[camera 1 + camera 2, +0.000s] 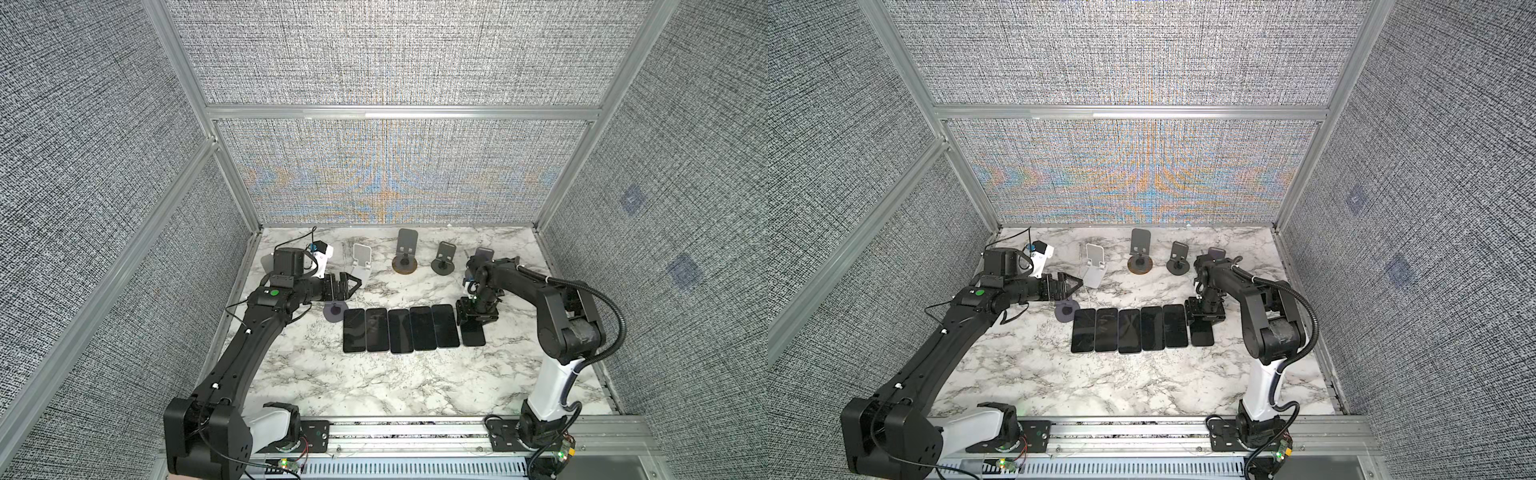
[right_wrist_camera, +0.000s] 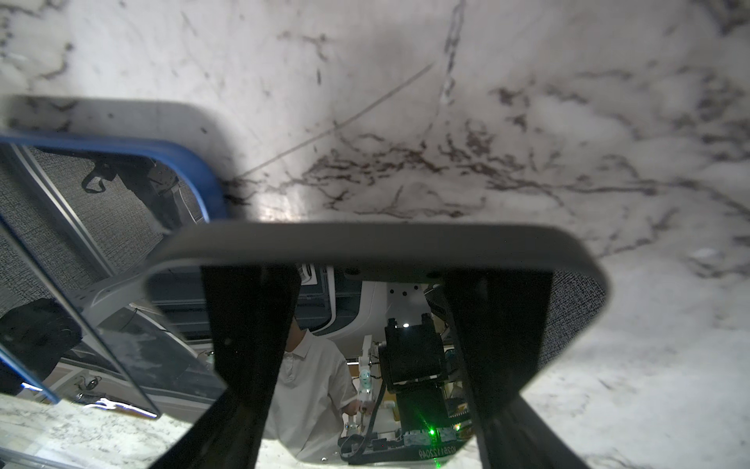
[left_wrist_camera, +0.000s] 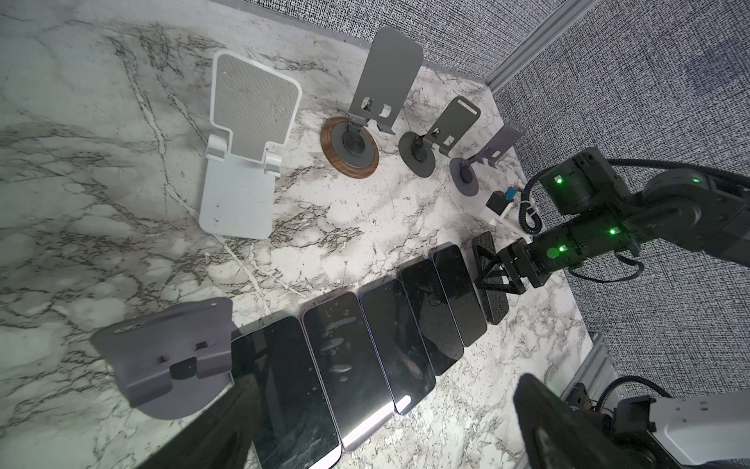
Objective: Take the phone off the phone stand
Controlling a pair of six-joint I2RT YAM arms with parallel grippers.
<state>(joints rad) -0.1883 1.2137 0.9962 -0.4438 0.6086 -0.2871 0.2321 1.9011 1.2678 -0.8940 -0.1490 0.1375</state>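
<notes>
1. Your left gripper (image 1: pixel 351 286) hangs wide open and empty.
2. Your right gripper (image 1: pixel 476 321) is over the phone (image 1: pixel 473 336); you cannot tell whether it grips.
3. The phone lies flat on the table (image 1: pixel 374 386), beside the other phones (image 1: pixel 401 330).

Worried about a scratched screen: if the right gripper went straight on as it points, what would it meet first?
The phone at the right end of the row, flat on the marble table. The right gripper points down over its far end; whether its fingers straddle it is unclear.
</notes>
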